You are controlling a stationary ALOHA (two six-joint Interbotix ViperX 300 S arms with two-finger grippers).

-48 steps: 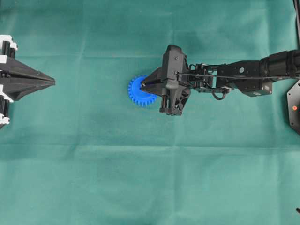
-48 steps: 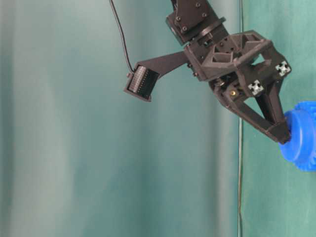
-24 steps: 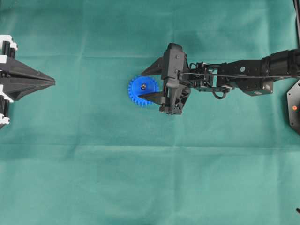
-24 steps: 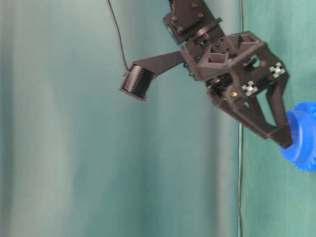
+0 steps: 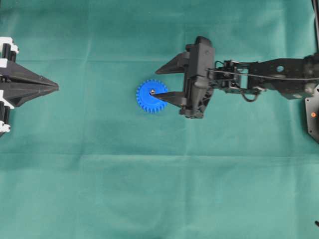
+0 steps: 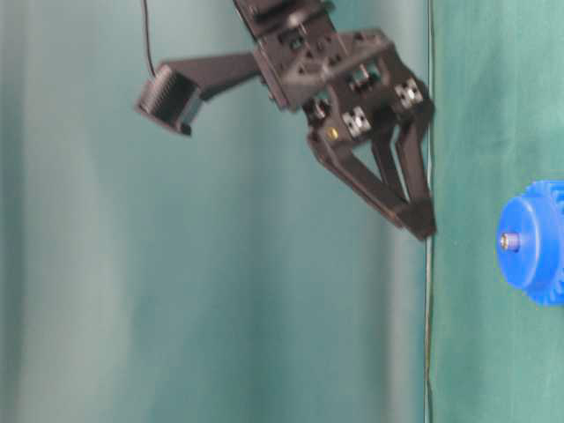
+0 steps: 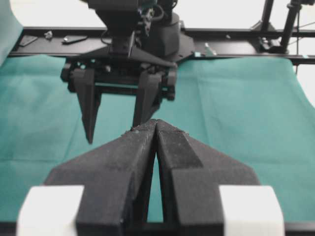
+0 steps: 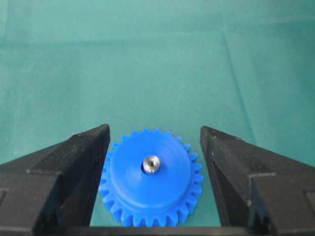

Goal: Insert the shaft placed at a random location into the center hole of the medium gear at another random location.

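Note:
The medium gear is bright blue and lies flat on the green cloth. The shaft stands upright in its center hole, only its shiny silver end showing above the hub. My right gripper is open and lifted off the gear, and nothing is between its fingers. In the table-level view its tips hang clear of the gear and shaft. Far to the left, my left gripper is shut and empty, with its tips pressed together.
Green cloth covers the whole table, with a faint fold line across it. A black unit with a red dot sits at the right edge. A black frame rail runs behind the right arm.
The right gripper opened and let go of the shaft, then rose and drew back to the right. The shaft stays upright in the gear's hub. The left arm has not moved.

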